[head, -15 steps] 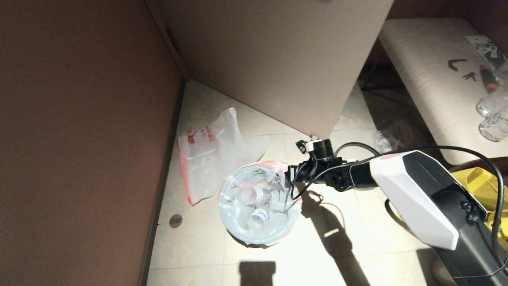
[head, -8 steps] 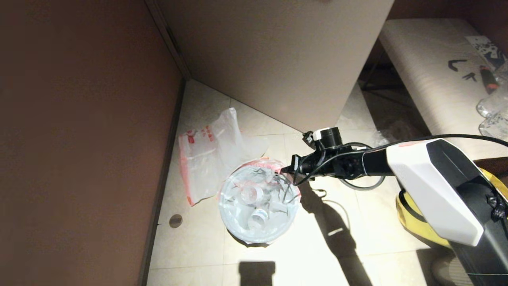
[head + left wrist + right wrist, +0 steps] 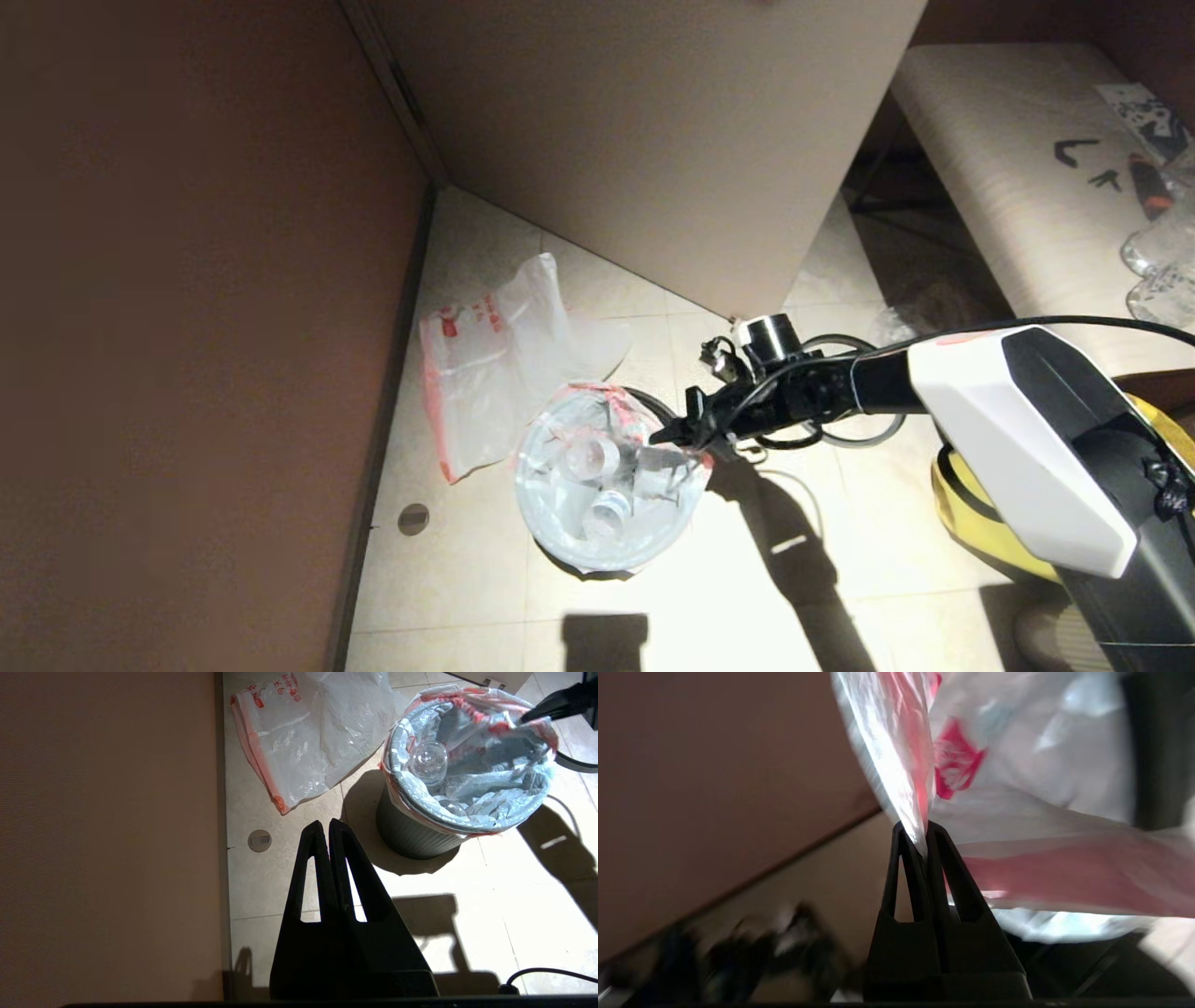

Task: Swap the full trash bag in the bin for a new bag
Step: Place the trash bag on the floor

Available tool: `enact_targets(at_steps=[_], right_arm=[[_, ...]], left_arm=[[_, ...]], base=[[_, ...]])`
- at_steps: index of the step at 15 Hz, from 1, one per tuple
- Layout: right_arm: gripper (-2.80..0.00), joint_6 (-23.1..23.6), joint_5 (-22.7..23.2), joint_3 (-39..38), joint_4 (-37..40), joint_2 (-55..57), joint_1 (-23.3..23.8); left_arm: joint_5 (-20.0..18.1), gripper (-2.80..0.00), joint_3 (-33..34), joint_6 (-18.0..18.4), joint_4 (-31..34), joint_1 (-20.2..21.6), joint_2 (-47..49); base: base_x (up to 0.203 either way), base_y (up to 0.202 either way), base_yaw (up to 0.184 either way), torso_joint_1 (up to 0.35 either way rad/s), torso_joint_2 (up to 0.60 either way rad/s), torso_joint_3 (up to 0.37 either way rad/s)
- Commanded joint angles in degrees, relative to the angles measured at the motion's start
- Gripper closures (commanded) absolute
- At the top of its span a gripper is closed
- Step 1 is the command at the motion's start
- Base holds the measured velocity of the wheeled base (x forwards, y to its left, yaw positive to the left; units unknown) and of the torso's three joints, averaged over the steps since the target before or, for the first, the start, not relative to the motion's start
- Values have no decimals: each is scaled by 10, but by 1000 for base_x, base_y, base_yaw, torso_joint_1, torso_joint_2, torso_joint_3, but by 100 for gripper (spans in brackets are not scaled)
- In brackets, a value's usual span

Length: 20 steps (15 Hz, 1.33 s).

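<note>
The full trash bag [image 3: 607, 485], translucent white with pink-red trim and clear cups inside, sits in the bin [image 3: 411, 835], a dark round can on the tiled floor. My right gripper [image 3: 658, 437] is at the bag's right rim, shut on a pinch of the bag's film [image 3: 906, 765]. A strip of bare dark bin edge [image 3: 646, 403] shows beside the gripped film. The new bag [image 3: 495, 373] lies flat on the floor left of the bin, by the wall. My left gripper [image 3: 325, 826] hangs shut and empty above the floor, short of the bin.
A brown wall [image 3: 187, 327] runs along the left and a beige panel [image 3: 653, 140] stands behind the bin. A yellow tote [image 3: 971, 504] sits under my right arm. A bench [image 3: 1008, 187] with small items is at the far right. A floor drain [image 3: 414, 519] lies near the wall.
My right wrist has rolled and its gripper has risen toward the bin's middle with the film in it. The bag's rim has come off the far right edge, baring dark bin edge.
</note>
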<state>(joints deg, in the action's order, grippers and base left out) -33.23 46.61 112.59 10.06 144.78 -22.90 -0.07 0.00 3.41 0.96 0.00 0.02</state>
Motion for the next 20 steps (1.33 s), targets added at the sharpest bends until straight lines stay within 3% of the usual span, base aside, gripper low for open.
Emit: enact_targets(at_steps=[1,3,5,9,14,20], right_arm=[[0,-2,58,0,19,-5,0],[0,-11,105,1,26,-6,-4],[0,-63,126,2,5,-19,-11],[0,-73,131,-14,3,-91,-26],[0,-146,137,-24,0,-188,-70],[0,-180,143,-34,-2,-251,-98]], left_arm=[[0,0,4,0,0,0,0],[0,0,4,0,0,0,0],[0,0,4,0,0,0,0],[0,0,4,0,0,0,0],[0,0,4,0,0,0,0],[0,0,4,0,0,0,0]], base=[[0,0,0,0,0,0],[0,0,0,0,0,0],[0,0,0,0,0,0],[0,0,0,0,0,0],[0,0,0,0,0,0],[0,0,0,0,0,0]])
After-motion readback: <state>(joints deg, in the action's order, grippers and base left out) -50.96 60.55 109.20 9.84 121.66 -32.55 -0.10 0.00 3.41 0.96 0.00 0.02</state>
